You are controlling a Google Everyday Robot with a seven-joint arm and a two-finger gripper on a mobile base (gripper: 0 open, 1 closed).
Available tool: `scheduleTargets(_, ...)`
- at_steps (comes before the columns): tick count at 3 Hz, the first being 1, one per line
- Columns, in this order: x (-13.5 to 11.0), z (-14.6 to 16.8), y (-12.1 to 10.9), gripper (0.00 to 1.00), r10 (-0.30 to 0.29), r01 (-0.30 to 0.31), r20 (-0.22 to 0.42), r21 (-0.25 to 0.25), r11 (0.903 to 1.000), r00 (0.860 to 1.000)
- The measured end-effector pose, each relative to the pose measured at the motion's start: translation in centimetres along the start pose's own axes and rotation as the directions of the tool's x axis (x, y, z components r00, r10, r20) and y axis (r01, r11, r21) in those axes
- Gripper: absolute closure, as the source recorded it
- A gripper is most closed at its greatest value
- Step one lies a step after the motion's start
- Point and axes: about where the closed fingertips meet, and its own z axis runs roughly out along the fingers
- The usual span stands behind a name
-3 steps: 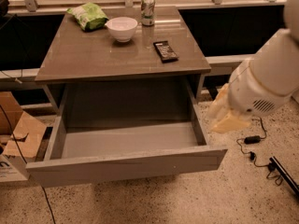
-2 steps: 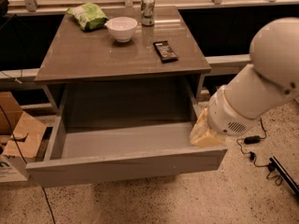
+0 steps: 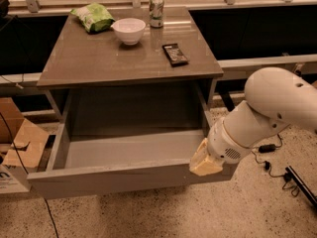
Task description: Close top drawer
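While pulled fully out under brown flat-topped table [image 3: 99, 63], wide grey flat-fronted top drawer [image 3: 119, 178], empty. At its right front corner, cream-padded gripper [image 3: 205, 160]; grip state indiscernible. Risk: racking, jamming from off-centre push; slipping off corner.

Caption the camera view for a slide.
Claw at a front corner of the open top drawer; bowl, can and green bag sit on the tabletop.

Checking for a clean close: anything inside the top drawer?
The top drawer shows only bare grey floor. Its front right corner is covered by the pincer at the front rim, and the back lies dark under the tabletop.
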Motion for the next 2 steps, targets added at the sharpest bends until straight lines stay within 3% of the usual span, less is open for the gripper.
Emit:
scheduleTargets(1,0.2,1.2,0.0,1.00,0.019,-0.019,-0.018,-0.002,0.9998,1.000)
scheduleTargets(2,1.0,4.2,-0.3,1.00,0.038,-0.038,-0.017,-0.010,0.9992,0.999)
